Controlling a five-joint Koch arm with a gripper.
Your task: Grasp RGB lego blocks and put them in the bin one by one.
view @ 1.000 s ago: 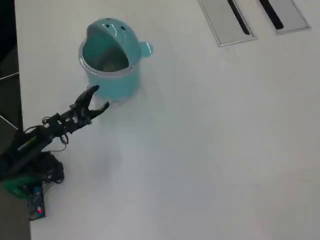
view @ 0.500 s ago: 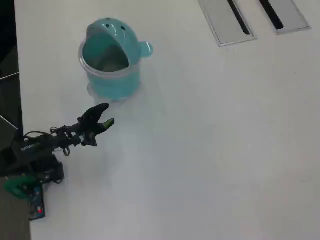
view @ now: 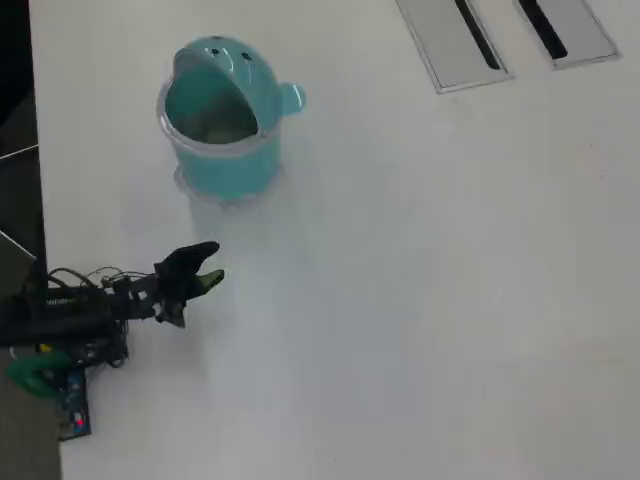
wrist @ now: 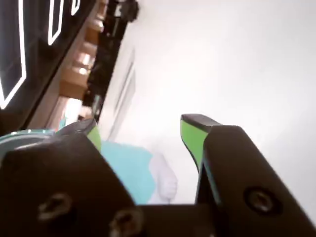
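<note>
Bin (view: 222, 165): smooth teal plastic, slight sheen, w/ clear glossy rim band; sits at 11 o'clock on table (view: 420, 300), a smooth matt white top. Gripper (wrist: 143, 131): matt black plastic body w/ 3 visible metal screws, fingers (wrist: 190, 136) faced in smooth green. 2 flat grey panels (view: 455, 40) at 1 o'clock look like matt metal, dark slots

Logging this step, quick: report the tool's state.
Black tool with green fingertips: open, nothing between its jaws.
</note>
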